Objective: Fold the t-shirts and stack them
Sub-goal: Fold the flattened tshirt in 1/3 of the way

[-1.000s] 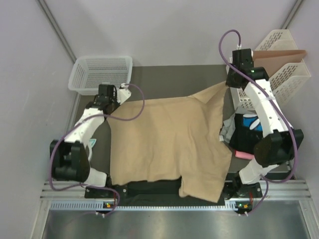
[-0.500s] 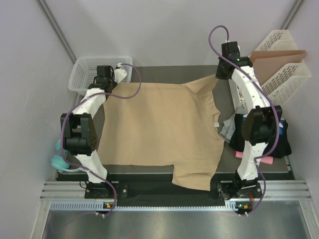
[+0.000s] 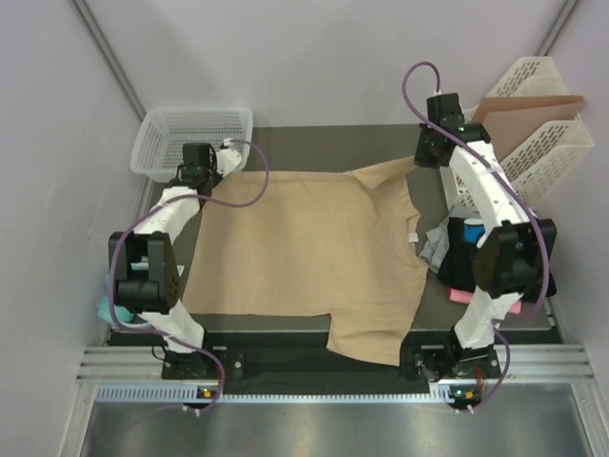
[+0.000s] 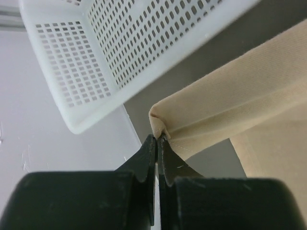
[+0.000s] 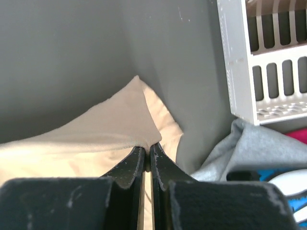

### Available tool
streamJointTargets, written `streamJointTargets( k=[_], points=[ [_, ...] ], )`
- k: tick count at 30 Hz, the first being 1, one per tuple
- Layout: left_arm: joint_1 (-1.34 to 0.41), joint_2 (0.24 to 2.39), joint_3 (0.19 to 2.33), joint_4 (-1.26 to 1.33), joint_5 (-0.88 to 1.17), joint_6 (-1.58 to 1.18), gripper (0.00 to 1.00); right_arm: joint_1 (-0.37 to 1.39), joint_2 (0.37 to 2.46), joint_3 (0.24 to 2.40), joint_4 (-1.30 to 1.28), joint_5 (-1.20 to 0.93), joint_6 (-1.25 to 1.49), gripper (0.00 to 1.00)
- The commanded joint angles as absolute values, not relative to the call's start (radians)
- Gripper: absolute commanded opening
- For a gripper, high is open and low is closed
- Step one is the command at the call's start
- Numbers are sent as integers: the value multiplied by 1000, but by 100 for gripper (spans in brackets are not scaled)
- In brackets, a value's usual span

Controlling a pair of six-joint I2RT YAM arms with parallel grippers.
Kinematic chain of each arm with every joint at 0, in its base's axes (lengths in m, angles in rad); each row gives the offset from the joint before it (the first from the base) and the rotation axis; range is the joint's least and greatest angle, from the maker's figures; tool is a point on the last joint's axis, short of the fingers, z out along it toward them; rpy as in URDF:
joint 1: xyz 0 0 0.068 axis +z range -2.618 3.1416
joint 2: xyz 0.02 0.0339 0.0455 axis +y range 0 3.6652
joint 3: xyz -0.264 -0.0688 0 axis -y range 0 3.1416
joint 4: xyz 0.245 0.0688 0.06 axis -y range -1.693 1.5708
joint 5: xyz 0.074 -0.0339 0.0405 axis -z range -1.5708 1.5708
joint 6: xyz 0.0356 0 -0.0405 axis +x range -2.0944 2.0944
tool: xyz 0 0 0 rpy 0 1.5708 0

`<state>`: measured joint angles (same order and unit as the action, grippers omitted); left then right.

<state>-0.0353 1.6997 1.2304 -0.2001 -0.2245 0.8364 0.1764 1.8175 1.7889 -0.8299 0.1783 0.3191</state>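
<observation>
1. Across the middle of the worktop (image 3: 314,143) lies the tan t-shirt (image 3: 304,252), spread nearly flat with its neck toward the right. One sleeve reaches the near edge.
2. The left tool (image 4: 157,140) is pressed together on a doubled hem corner at the far left, just beside the white basket (image 4: 96,57).
3. The right tool (image 5: 146,149) pinches a pointed corner, apparently the far sleeve, near the grey shirt (image 5: 249,143) heaped below the white rack (image 5: 229,62).
4. The cloth looks light, thin and limp. It creases between the two holds, so it probably needs both kept taut to move without bunching.
5. Hems and seam corners seem the best places to take hold, since the doubled fabric is less likely to slip from narrow fingertips.
6. Held at a single point, it would likely collapse.
</observation>
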Motion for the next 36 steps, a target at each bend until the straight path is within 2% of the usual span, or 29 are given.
streamJointTargets(
  k=[1, 17, 30, 32, 33, 34, 36],
  points=[
    [-21, 1582, 1161, -103, -229, 853, 0, 195, 1662, 1701, -799, 195, 333, 0],
    [-17, 1345, 875, -124, -166, 845, 0, 331, 1433, 1350, -805, 305, 377, 0],
    [-17, 1247, 654, -127, -130, 804, 0, 411, 1238, 1063, -822, 353, 476, 0],
    [-17, 1244, 626, -129, -133, 808, 0, 413, 1233, 1025, -837, 327, 486, 12],
    [-17, 1244, 617, -129, -136, 810, 0, 420, 1235, 1016, -844, 319, 489, 24],
    [-17, 1244, 600, -129, -141, 819, 1, 426, 1236, 1000, -845, 299, 489, 48],
    [-17, 1247, 583, -126, -156, 828, 22, 437, 1239, 1006, -870, 291, 502, 64]
  ],
)
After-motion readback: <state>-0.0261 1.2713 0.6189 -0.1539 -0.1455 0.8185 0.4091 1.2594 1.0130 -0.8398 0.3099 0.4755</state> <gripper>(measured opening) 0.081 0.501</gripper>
